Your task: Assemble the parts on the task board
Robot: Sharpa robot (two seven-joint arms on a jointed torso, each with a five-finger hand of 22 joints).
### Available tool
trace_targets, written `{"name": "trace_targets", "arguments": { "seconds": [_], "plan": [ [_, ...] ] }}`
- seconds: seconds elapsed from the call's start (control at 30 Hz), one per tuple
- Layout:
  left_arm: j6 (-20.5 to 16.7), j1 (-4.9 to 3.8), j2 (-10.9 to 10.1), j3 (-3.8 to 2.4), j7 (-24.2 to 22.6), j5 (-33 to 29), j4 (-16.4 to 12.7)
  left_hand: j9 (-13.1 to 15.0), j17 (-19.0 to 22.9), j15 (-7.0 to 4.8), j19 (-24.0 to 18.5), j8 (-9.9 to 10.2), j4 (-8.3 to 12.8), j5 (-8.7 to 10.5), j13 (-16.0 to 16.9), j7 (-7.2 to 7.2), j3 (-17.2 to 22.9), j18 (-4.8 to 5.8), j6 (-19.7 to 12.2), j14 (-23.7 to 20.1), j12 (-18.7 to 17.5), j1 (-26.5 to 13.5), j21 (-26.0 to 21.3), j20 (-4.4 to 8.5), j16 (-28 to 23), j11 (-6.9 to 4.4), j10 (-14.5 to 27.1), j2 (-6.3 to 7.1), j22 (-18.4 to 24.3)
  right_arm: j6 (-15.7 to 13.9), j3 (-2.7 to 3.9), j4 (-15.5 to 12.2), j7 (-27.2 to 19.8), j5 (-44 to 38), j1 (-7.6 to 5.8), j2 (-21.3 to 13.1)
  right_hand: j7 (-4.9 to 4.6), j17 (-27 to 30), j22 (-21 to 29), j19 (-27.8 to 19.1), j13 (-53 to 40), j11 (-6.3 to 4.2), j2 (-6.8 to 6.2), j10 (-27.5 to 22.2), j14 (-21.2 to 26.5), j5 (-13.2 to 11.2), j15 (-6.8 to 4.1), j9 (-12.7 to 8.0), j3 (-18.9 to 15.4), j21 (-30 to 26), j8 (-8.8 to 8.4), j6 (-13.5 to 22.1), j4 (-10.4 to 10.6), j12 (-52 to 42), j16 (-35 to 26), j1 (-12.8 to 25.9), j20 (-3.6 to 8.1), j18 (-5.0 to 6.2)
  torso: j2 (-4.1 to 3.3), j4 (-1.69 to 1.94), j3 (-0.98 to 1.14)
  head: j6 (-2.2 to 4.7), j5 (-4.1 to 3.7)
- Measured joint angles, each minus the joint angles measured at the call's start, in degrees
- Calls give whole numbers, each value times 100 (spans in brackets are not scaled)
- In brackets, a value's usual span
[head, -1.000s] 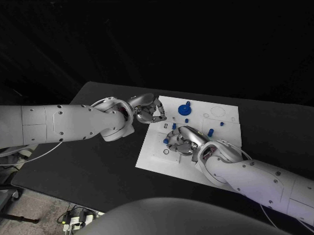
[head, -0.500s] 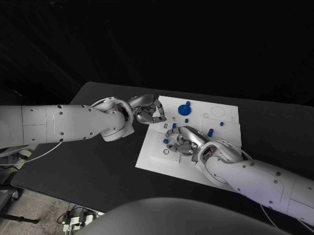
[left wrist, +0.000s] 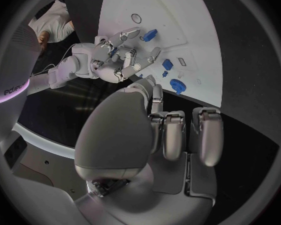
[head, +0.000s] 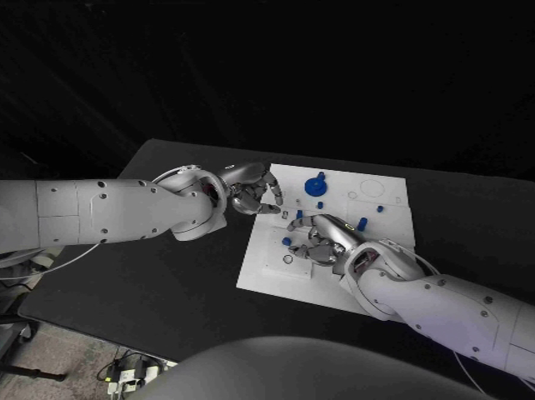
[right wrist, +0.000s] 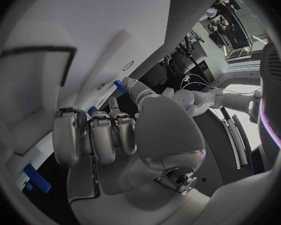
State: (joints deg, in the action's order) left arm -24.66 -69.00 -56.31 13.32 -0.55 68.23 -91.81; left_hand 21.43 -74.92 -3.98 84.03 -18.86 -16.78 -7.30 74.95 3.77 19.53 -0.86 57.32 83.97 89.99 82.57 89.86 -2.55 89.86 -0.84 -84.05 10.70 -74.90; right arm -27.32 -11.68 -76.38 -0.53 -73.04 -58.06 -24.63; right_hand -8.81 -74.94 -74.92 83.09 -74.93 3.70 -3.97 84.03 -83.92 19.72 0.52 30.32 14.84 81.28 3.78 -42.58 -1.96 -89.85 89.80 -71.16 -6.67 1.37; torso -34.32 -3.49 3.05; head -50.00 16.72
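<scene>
1. Head view: a white task board (head: 340, 279) lies on a black table (head: 136, 275), its long axis running from the near edge toward the far edge and tilted a little to the right. The left hand (head: 253, 190) sits at the board's far left corner with its fingers curled inward; whether they pinch anything cannot be told here. The right hand (head: 319, 240) hovers over the middle of the board, fingers bent down toward the surface. A round blue part (head: 316, 185) with a short stem pointing away from the robot stands near the board's far edge. A small blue peg (head: 362, 223) stands upright just right of the right hand, and another small blue piece (head: 287, 242) lies just left of that hand.

2. Left wrist view: the left hand (left wrist: 159, 130) has its fingers folded toward the palm, and nothing shows between them. Past it, the right hand (left wrist: 118, 60) reaches over the board (left wrist: 190, 15) with fingers spread, one fingertip seen next to a blue part (left wrist: 149, 34). Two more blue pieces (left wrist: 173, 75) lie on the board between the two hands.

3. Right wrist view: the right hand (right wrist: 109, 135) has its fingers bent side by side above the white board (right wrist: 84, 35); a grip on anything cannot be told. An oblong blue part (right wrist: 37, 178) lies flat on the board near the circle's rim. Another blue piece (right wrist: 119, 86) stands just beyond the fingertips.
</scene>
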Motion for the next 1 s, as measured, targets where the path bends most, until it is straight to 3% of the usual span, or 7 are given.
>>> {"name": "trace_targets", "arguments": {
  "seconds": [0.23,0.53,0.7,0.83,0.93,1.0],
  "plan": [
    [54,0,-2,0,-44,460,6,-108,0,39,0,115,1,69,0,21,-93,0,21,1,0,-32,0,0,0,0,0,5,0,-268,1,-371,-34,0,-254,-264,-40,0,0,-18,0,0,18,0,-4,-511,4,-102,-154,-2,41,-40,154,0,0,58,-21,79,1,-4,0,0,-12],
    [99,7,14,0,-54,985,46,-247,1,40,-9,247,-15,146,0,30,-385,0,113,0,0,-176,0,-32,0,0,0,-24,-4,-482,5,-1004,-53,48,-735,-781,-18,1,0,-60,0,41,123,0,0,-837,41,-168,-365,-52,112,-163,431,0,0,306,-62,79,6,-6,-3,0,-87],
    [108,20,43,0,-52,1149,46,-300,1,40,0,272,-11,187,0,11,-515,0,236,0,0,-269,0,-41,0,0,0,-45,-4,-529,2,-1403,-74,242,-830,-1145,-18,1,0,-60,0,72,204,-9,-12,-1120,52,-189,-520,-67,178,-277,737,0,0,583,-62,79,6,0,-1,0,-130],
    [114,30,75,0,-52,1336,-2,-335,1,40,0,273,-12,278,0,-17,-678,-1,348,0,0,-491,0,-41,0,0,0,-67,-4,-535,-8,-1731,-131,575,-925,-1576,-6,1,0,-80,0,82,468,1,-21,-904,61,-149,-618,-76,324,-506,1161,0,0,946,-82,78,4,0,1,0,-158],
    [129,42,109,0,-52,1581,-50,-344,1,40,0,272,-17,301,0,-41,-760,0,411,0,0,-627,0,-41,0,0,0,-88,-4,-507,-10,-1928,-175,871,-1053,-1927,20,2,0,-58,0,82,659,1,-21,-480,61,-79,-640,-57,419,-551,1502,0,0,1167,-104,79,3,-1,1,0,-179],
    [147,49,129,0,-51,1799,-81,-352,1,40,0,272,-16,320,0,-51,-828,0,463,1,0,-758,0,-41,0,0,0,-61,-4,-452,-14,-2080,-198,1090,-1165,-2197,20,2,0,-14,0,82,695,1,-21,-119,61,-27,-696,19,487,-551,1726,0,0,1317,-80,79,3,-5,1,0,-198]
  ]
}}
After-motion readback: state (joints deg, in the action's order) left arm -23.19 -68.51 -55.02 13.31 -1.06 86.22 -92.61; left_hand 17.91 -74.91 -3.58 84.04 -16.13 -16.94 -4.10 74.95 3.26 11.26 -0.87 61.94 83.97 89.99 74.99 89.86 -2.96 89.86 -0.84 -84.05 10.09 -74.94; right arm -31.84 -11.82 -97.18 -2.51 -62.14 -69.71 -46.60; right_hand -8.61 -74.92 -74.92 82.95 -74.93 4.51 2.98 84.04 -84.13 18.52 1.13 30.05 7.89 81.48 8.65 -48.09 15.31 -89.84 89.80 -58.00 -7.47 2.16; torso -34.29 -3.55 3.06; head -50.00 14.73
